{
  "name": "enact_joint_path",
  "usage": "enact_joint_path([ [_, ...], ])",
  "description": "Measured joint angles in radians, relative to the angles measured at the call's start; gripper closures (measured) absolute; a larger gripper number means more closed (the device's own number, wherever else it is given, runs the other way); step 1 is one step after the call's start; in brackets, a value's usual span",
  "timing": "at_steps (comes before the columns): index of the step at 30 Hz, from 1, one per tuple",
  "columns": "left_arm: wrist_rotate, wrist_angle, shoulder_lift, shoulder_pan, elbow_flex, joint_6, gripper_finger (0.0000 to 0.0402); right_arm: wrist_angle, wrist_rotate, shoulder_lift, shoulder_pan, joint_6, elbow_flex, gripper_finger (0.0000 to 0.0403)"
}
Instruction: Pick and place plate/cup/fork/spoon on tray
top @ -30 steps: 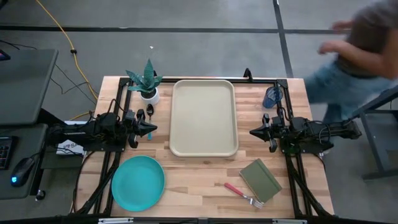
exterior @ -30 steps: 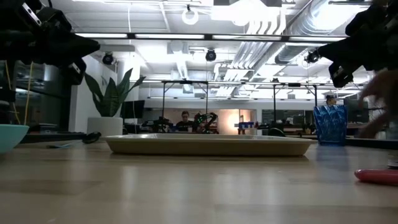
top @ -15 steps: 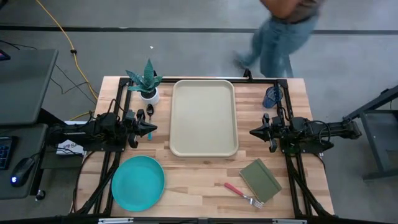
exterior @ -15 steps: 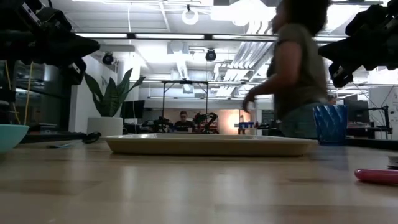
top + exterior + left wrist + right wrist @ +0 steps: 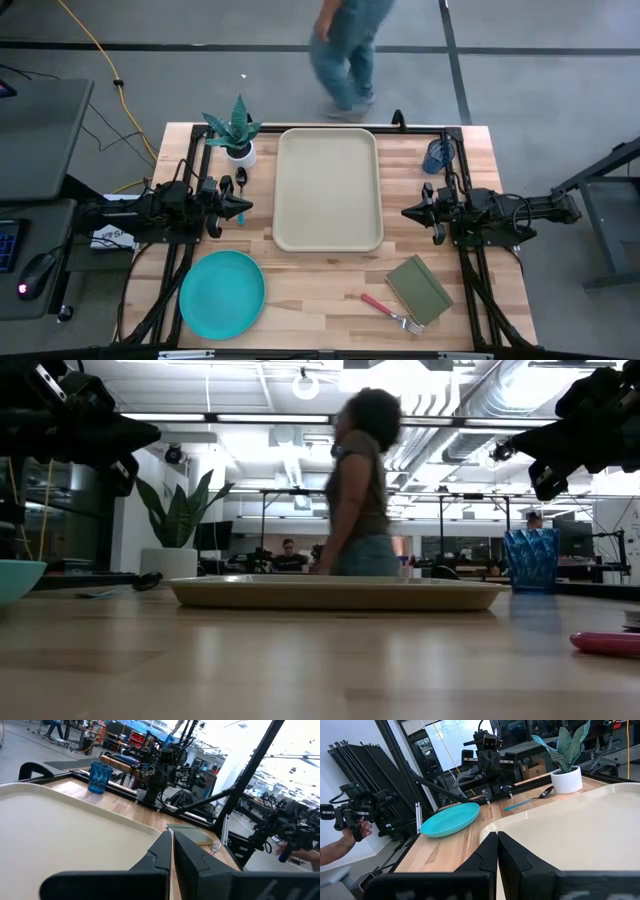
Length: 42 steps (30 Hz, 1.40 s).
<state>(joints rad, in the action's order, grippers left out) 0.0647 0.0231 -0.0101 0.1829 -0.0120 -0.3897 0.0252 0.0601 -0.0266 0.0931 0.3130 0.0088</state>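
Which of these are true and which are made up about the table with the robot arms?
1. The big beige rectangular tray has nothing on it. True.
2. The round teal-green plate sits on the tray. False: it lies on the wooden table, near the left gripper.
3. The red-handled fork lies beside the olive-green notebook. True.
4. The right gripper holds the small blue cup. False: its fingers are shut on nothing, and the cup stands apart.
5. The blue-handled spoon lies near the white plant pot. True.

no readable text, no labels, no brand marks, no numbers in any view
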Motion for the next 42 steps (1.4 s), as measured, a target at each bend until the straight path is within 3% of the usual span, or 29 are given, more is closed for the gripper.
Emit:
enact_joint_path([
  [11,0.000,0.000,0.000,0.000,0.000,0.000,0.0401,0.006,0.013,0.000,0.000,-0.017,0.000,0.0402],
  [14,0.000,0.000,0.000,0.000,0.000,0.000,0.0401,0.099,0.110,0.000,0.000,-0.061,0.000,0.0402],
  [19,0.000,0.000,0.000,0.000,0.000,0.000,0.0401,0.344,0.359,0.000,0.000,-0.043,0.000,0.0402],
  [23,0.000,0.000,0.000,0.000,0.000,0.000,0.0401,0.499,0.529,0.000,-0.001,-0.132,0.003,0.0402],
  [29,0.000,0.000,0.000,0.000,0.000,0.000,0.0401,0.627,0.463,-0.085,-0.051,-0.113,0.023,0.0402],
  [36,0.000,0.000,0.000,0.000,0.000,0.000,0.0401,0.285,0.499,-0.274,-0.122,0.028,0.188,0.0402],
  [39,0.000,0.001,0.000,0.000,0.000,0.000,0.0401,0.134,0.335,-0.402,-0.148,0.116,0.229,0.0402],
  [42,-0.003,0.013,0.000,0.000,0.000,-0.008,0.0401,0.128,0.193,-0.562,-0.148,0.189,0.237,0.0402],
])
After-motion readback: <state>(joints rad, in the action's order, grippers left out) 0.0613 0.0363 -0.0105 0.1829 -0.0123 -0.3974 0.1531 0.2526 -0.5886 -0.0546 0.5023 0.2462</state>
